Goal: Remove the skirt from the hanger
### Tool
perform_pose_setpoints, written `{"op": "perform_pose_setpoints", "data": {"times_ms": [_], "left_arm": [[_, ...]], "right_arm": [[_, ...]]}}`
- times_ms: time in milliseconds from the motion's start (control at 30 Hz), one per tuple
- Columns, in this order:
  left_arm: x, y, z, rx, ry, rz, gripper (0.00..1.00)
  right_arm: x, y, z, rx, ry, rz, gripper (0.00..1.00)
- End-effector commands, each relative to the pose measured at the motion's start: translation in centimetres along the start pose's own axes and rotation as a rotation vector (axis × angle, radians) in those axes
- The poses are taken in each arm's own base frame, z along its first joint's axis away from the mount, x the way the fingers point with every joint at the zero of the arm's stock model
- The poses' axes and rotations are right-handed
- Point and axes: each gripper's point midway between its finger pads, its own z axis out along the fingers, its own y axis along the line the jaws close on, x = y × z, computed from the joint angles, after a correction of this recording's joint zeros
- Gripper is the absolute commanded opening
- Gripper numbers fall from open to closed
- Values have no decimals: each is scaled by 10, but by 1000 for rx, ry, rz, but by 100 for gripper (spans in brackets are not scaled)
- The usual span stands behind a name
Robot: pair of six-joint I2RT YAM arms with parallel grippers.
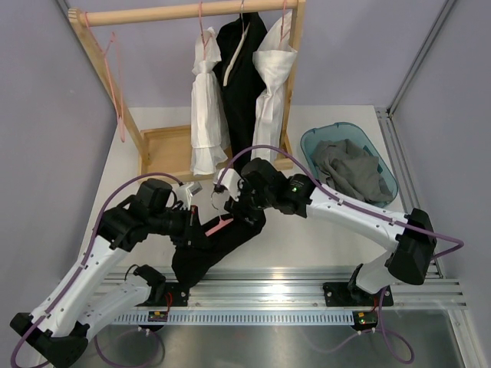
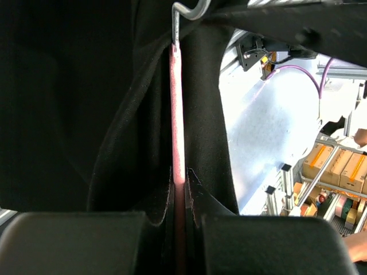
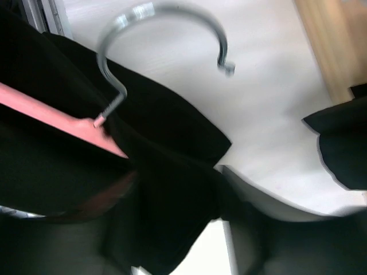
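A black skirt (image 1: 211, 249) hangs on a pink hanger (image 1: 219, 226) with a metal hook (image 3: 166, 17), held low over the table's front middle. My left gripper (image 1: 198, 221) is shut on the hanger's pink bar (image 2: 177, 114); in the left wrist view the left gripper (image 2: 180, 192) has skirt cloth (image 2: 114, 114) on both sides of the bar. My right gripper (image 1: 236, 205) is just right of the hook. In the right wrist view the right gripper (image 3: 172, 229) is closing on a fold of the skirt (image 3: 166, 172) beside the hanger (image 3: 57, 117).
A wooden rack (image 1: 184, 11) at the back holds two white garments (image 1: 205, 107) and a black one (image 1: 242, 69); an empty pink hanger (image 1: 115, 84) hangs at its left. A blue bin (image 1: 380, 157) with grey cloth stands at the right. A rail (image 1: 307, 287) runs along the near edge.
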Motion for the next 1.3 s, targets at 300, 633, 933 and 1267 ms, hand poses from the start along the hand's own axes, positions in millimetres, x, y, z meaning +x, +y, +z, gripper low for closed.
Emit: {"op": "perform_pose_setpoints", "data": {"times_ms": [300, 633, 933, 1267], "left_arm": [[-7, -33, -26, 108, -84, 132, 0], [12, -50, -38, 213, -4, 216, 0], [9, -60, -49, 221, 6, 267, 0], [-38, -81, -53, 257, -232, 313, 0]], "right_arm": [[73, -104, -13, 295, 85, 175, 0], [123, -205, -43, 509, 61, 405, 0], [159, -227, -47, 463, 88, 526, 0], [153, -130, -37, 12, 6, 467, 0]]}}
